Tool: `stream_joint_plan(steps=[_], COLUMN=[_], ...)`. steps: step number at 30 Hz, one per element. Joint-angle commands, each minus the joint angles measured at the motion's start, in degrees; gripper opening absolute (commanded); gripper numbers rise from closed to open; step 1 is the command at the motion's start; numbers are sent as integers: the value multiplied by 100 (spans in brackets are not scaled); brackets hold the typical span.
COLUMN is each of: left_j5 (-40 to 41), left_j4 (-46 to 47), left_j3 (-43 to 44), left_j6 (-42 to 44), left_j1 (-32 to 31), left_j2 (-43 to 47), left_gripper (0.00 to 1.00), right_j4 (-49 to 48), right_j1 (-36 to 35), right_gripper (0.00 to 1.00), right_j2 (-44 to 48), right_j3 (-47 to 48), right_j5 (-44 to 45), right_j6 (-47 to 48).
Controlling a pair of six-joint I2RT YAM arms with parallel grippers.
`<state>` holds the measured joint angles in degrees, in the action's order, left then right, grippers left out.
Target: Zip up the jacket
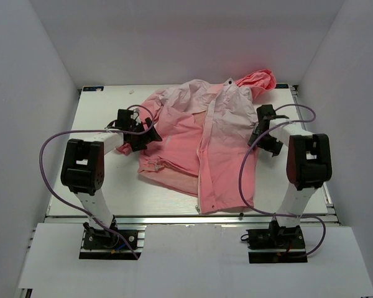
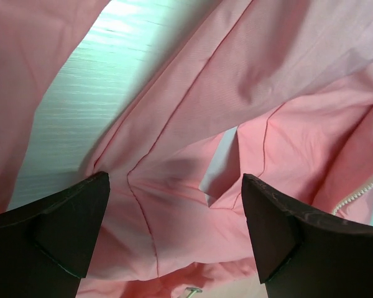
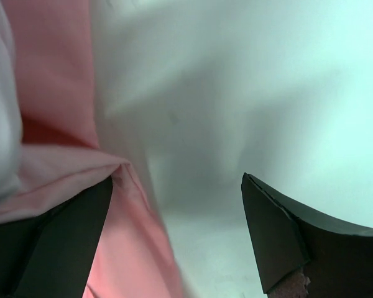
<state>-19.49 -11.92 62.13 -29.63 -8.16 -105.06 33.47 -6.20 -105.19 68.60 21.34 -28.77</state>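
Thin pink hooded windbreaker jacket lies unzipped on the white table. Your left gripper gapes empty over sleeve folds, and your right gripper is spread beside the edge. Go for the white zipper at the hem and pin the fabric flat.

jacket crumpled over middle and far worktop, folds raised; bare strip along near edge and left side, passable; left end effector spread wide just above rumpled fabric; right end effector spread at jacket's right edge, bare worktop beside; purple cable loops there; white walls box in three sides
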Motion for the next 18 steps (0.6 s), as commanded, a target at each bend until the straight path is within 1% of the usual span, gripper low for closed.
stream_joint_plan(steps=[1,5,6,7,8,9,11,13,14,15,16,17,18], left_j5=[1245,1394,1464,1552,1736,1755,1755,1869,2130,2438,2580,2686,2574], left_j4=[-882,-1083,-1258,-1356,-1591,-1716,-2022,-2121,-2269,-2349,-2402,-2524,-2543], left_j3=[-34,264,482,580,694,808,1037,1100,1126,1170,1196,1249,1232], left_j6=[150,-78,-104,-148,-201,-227,-210,8,88,202,481,597,729], left_j1=[175,201,201,201,201,201,166,-114,-307,-761,-1018,-1273,-1650], left_j2=[11,248,301,362,520,599,793,1161,1285,1460,1514,1540,1567], left_gripper=[98,98,98,98,98,98,98,98,98,98,98,98,98], right_j4=[-103,-551,-570,-535,-283,-237,-79,-61,-8,88,185,351,518], right_j1=[92,110,119,110,119,110,75,-205,-346,-730,-934,-1093,-1390], right_gripper=[89,89,89,89,89,89,89,89,89,89,89,89,89], right_j2=[-432,-292,-301,-318,-344,-310,-39,304,697,901,1060,1366,1508], right_j3=[698,1075,1181,1321,1610,1674,1736,1395,1254,913,771,673,377], right_j5=[476,151,168,160,107,-15,-462,-535,-387,-281,-184,-122,-209], right_j6=[257,750,820,969,996,1066,1155,1295,1287,1313,1304,1034,866])
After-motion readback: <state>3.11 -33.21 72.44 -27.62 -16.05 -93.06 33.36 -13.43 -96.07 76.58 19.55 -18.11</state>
